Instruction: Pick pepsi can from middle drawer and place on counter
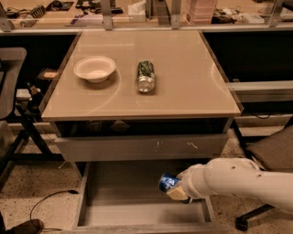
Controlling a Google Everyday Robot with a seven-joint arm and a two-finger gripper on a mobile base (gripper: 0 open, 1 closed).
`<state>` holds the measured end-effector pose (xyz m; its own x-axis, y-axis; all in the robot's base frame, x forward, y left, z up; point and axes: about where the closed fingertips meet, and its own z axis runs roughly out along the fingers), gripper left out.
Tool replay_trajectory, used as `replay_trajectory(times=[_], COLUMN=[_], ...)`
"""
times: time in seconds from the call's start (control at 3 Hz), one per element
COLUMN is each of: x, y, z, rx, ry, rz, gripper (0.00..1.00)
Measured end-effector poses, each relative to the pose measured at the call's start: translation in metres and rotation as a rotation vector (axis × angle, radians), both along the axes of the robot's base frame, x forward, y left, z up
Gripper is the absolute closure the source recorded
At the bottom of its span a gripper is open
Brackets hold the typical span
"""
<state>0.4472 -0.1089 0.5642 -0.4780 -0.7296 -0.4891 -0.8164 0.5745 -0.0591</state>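
Front edge of the open middle drawer (123,189) is cut off by the bottom of the view, and its grey floor shows nothing else lying on it besides what the robot holds over its right part. The white arm (249,180) enters from the right border, where it is cut off, and reaches leftward, low and nearly level, ending in a bulky wrist that hides most of the gripper (175,188). Only a tan pad shows below the pepsi can (167,181), which the gripper clasps at the drawer's right side, near the right wall; the can is tilted, its blue side and one bright end turned toward the camera, and whether it touches the drawer floor cannot be made out. Just behind and above stands the upper drawer front (146,147), closed and marked with white scratches, and above it a dark gap under the tabletop whose contents are too dim to read. The beige worktop (187,87) carries two things, set apart from each other: a pale bowl (94,68) at left, upright and apparently empty, and a green-patterned can (146,76) lying on its side just right of it, one silver end facing the camera. A chair (270,153) at right is partly cut off by the border. At the back, a cluttered bench (137,11) runs across the top, its items too small to identify.
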Motion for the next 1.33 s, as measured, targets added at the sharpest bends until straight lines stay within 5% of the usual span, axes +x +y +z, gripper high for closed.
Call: replay_trajectory(times=[1.33], x=[-0.015], y=[-0.066], z=[0.157], rx=[-0.036], ry=[-0.159], rz=[-0.100], gripper=[1.00])
